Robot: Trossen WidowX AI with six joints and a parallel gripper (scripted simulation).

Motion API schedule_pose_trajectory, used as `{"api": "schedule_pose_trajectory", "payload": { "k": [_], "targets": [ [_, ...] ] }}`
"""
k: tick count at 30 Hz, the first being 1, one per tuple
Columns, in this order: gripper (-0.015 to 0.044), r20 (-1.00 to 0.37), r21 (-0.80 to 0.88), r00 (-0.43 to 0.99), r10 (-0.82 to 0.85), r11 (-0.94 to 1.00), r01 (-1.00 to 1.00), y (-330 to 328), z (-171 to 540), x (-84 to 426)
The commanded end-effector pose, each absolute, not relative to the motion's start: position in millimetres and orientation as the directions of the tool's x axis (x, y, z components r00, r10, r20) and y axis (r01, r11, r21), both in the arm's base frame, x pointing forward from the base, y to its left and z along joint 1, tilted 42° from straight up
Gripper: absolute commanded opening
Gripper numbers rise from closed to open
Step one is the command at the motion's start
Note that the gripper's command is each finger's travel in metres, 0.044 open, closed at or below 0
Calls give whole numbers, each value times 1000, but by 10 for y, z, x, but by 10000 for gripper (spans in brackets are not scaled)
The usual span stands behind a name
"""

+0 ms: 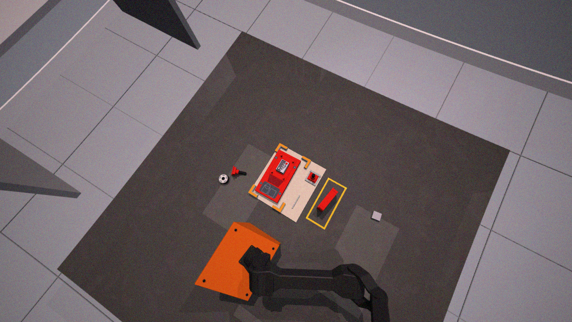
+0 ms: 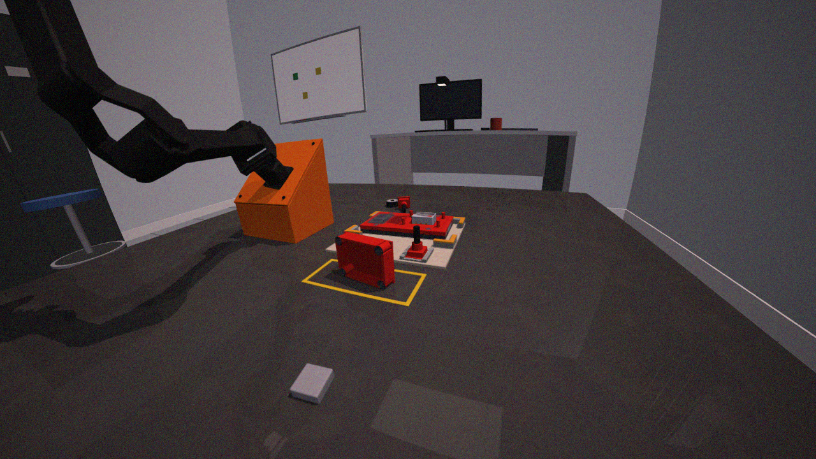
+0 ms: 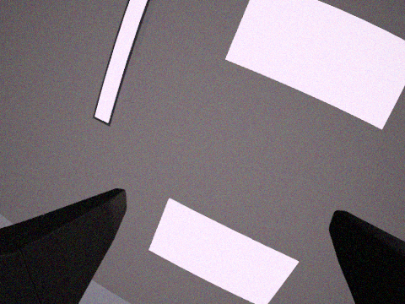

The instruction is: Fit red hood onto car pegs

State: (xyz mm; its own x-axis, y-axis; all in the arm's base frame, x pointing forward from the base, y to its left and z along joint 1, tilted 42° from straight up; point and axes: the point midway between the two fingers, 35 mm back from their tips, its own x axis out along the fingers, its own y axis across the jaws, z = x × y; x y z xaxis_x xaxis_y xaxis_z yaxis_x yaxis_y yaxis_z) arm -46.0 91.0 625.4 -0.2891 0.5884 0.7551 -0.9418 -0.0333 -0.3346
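The hood, a red shell, stands on one edge inside the yellow outline. Its side with the dark corner bosses faces the exterior view. The red chassis sits between the orange jig corners. The engine block is on its deck with short red pegs around it. My gripper is wide open, nothing between its fingers, and faces the ceiling lights in the wrist view. It is outside the top and exterior views, away from the hood.
A pale board carries the jig and a red-based black post. A wheel and a red part lie beyond the chassis. A grey block lies apart. The arm's orange wedge stands nearby.
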Motion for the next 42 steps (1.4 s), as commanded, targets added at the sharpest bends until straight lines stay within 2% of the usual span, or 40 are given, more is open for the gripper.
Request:
{"api": "schedule_pose_trajectory", "payload": {
  "k": [1,4,10,17,23,30,36,42],
  "targets": [
    [414,753,-336,-289,591,-33,-941,919,6249,-466],
    [335,719,-352,-287,633,-24,-936,1070,6166,-540],
    [178,599,-514,-231,767,147,-845,1602,5911,-654],
    [0,402,-732,-64,914,278,-623,2352,5443,-503],
    [0,231,-846,119,966,260,-465,2845,4965,-128],
    [0,68,-951,289,955,150,-272,3183,4516,308],
    [0,-128,-991,490,863,-92,-98,3387,3934,958],
    [0,-316,-916,657,685,-400,-24,3341,3322,1673]
  ]
}}
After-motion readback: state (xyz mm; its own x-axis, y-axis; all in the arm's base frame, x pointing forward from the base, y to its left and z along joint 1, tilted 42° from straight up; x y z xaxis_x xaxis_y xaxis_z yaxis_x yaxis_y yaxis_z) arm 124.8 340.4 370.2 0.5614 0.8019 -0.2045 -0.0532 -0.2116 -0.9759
